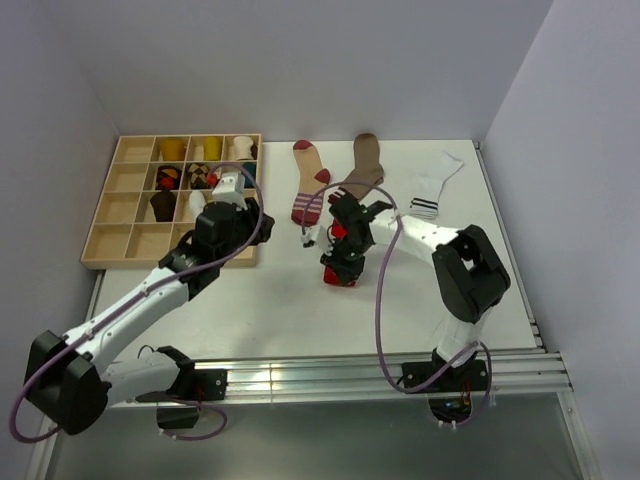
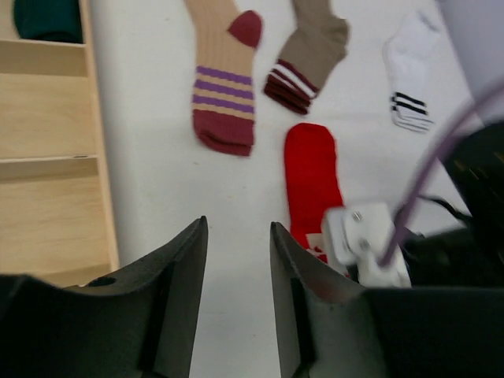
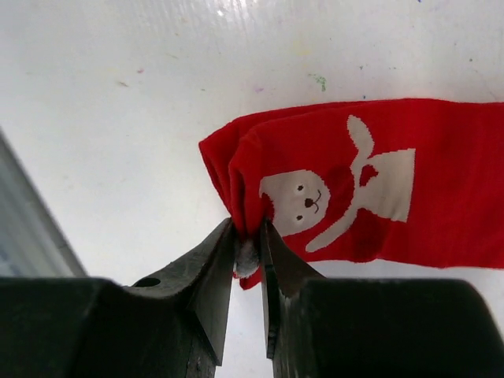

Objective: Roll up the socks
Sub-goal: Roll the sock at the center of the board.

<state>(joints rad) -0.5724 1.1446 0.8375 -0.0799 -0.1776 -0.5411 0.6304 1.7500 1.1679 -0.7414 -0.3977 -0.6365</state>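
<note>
The red sock (image 3: 378,189) with a white rabbit mark lies flat on the white table; it also shows in the left wrist view (image 2: 312,177) and under the right arm in the top view (image 1: 338,272). My right gripper (image 3: 249,236) is shut on its folded end, pinching the fabric between the jaws. My left gripper (image 2: 238,228) is open and empty, hovering left of the red sock, near the wooden tray. A tan sock with red toe and striped cuff (image 1: 307,181), a brown sock with striped cuff (image 1: 364,166) and a white sock (image 1: 434,186) lie at the back.
A wooden compartment tray (image 1: 126,213) at the left holds several rolled socks in its back cells. The grey walls close the table at back and sides. A purple cable (image 2: 441,157) crosses the left wrist view at right.
</note>
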